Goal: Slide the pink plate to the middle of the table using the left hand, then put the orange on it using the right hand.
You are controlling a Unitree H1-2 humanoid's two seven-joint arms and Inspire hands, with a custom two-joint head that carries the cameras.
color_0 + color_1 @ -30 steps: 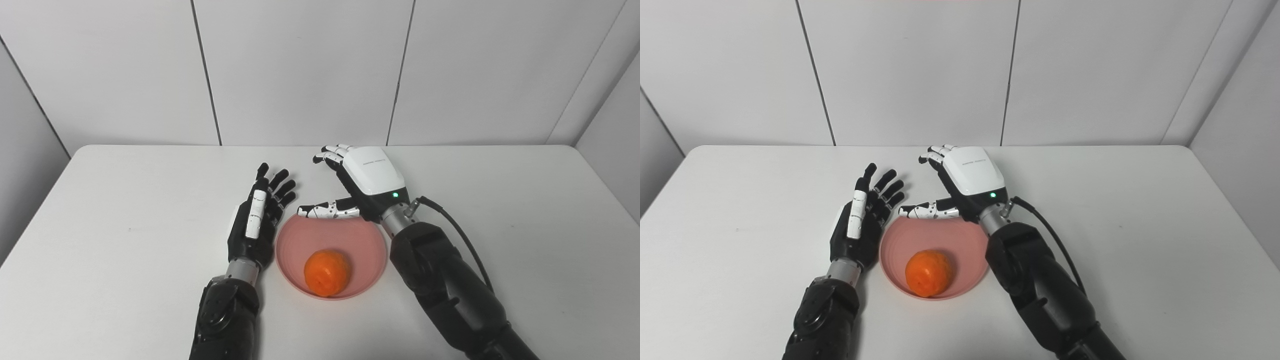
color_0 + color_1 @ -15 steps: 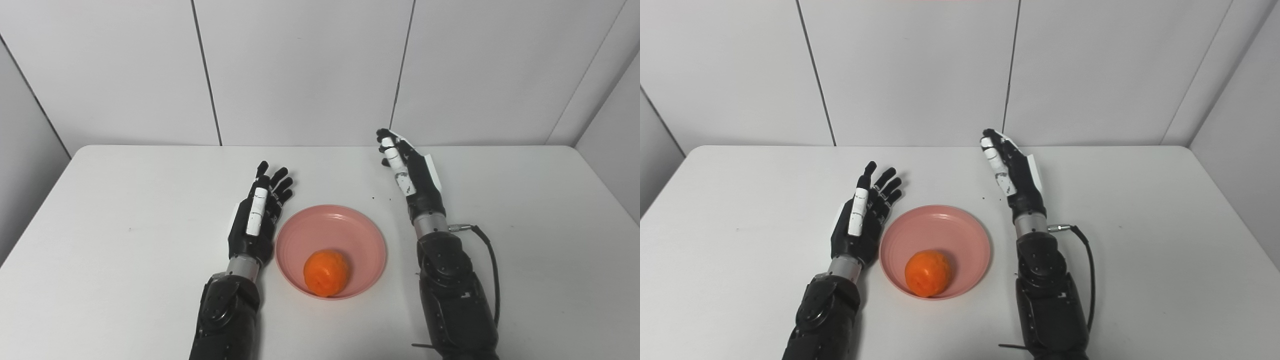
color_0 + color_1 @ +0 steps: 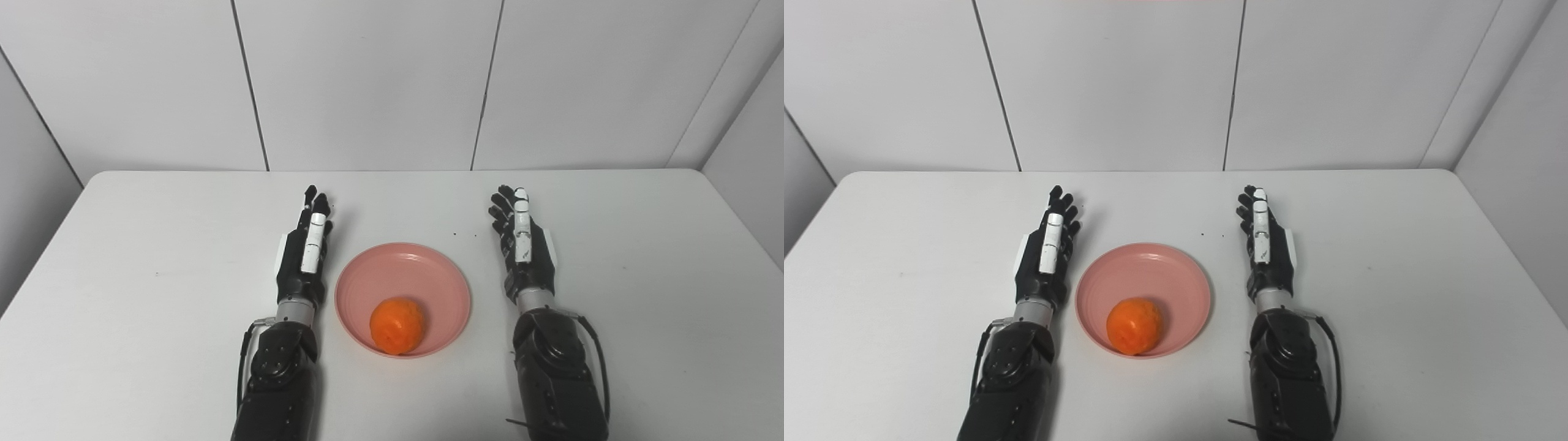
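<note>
Orange (image 3: 397,325) is sitting on the pink plate (image 3: 429,275) mid-table; left hand (image 3: 304,260) and right hand (image 3: 525,254) are flanking it, fingers straight, holding nothing.

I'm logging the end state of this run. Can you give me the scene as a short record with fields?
plate: pink plate, near the middle of the table
orange: orange lies in the plate, toward its near rim
left hand: left hand open, beside the plate's left edge, holds nothing
right hand: right hand open, right of the plate, apart from it, holds nothing
task state: looks complete
</note>
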